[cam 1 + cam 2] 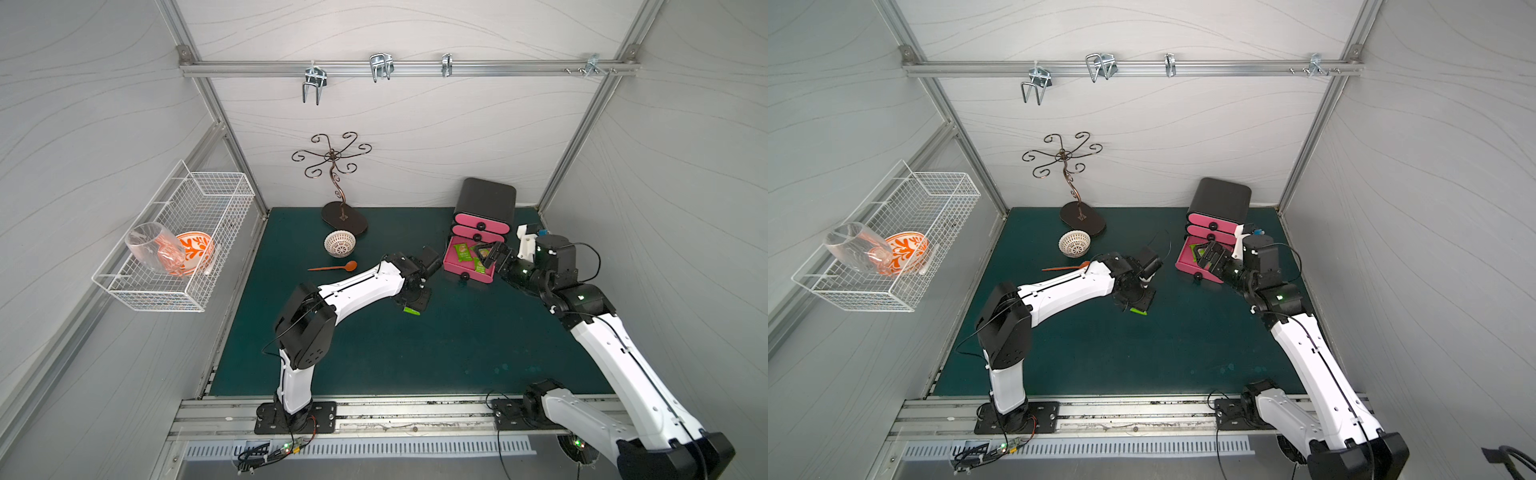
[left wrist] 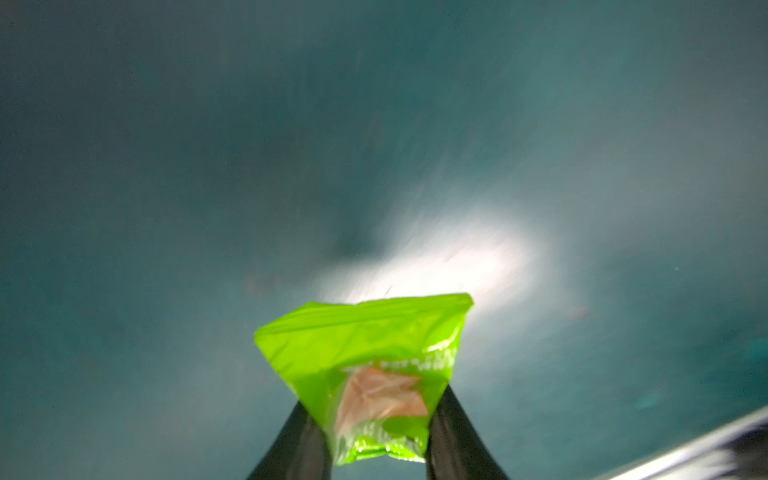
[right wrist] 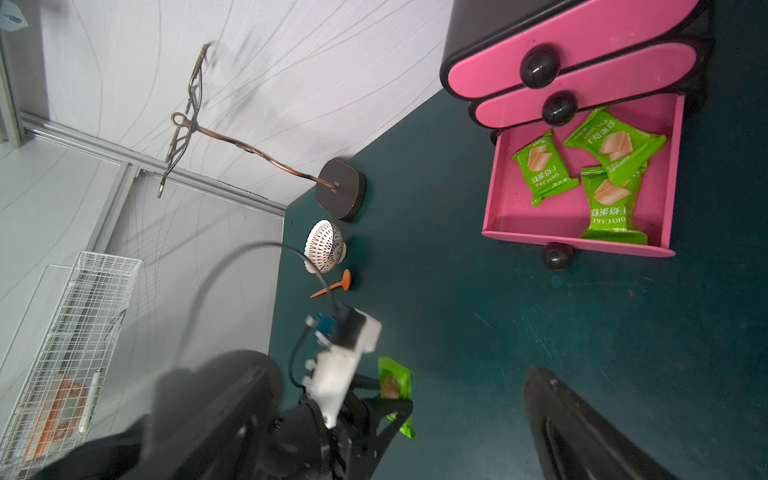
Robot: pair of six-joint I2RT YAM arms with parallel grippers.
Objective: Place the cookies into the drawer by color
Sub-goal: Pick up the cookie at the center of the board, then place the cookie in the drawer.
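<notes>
**benchfan:** Where are you at with the cookie sort?

**me:** Mid-carry, I reckon. My left gripper (image 2: 376, 399) is pinching one green packet (image 2: 361, 345) between its fingers, and it looks lifted clear of the desk (image 1: 415, 357), roughly mid-desk. My right gripper (image 1: 492, 253) hangs with jaws spread and nothing in it, over the pulled-out bottom drawer (image 3: 519, 212) at the far right corner. There are three green packets (image 3: 540, 166) in there already, two of them overlapping.

**benchfan:** So next you just drop it in?

**me:** Pretty much. Swing left over to that corner, get above the pink tray, let go. Snag is the right arm sits over the opening, so I'd guess it backs off first. The two upper drawers (image 3: 582, 70) are shut.

**benchfan:** How does the stuff handle?

**me:** The packets are glossy crinkly film, flat pillow shape, crimped ends, with a biscuit picture printed on. Probably slippery and floppy. The drawer is smooth pink plastic, shallow, with a rounded front and a black ball knob (image 3: 557, 255). The case (image 1: 486, 199) is matte black.
</notes>
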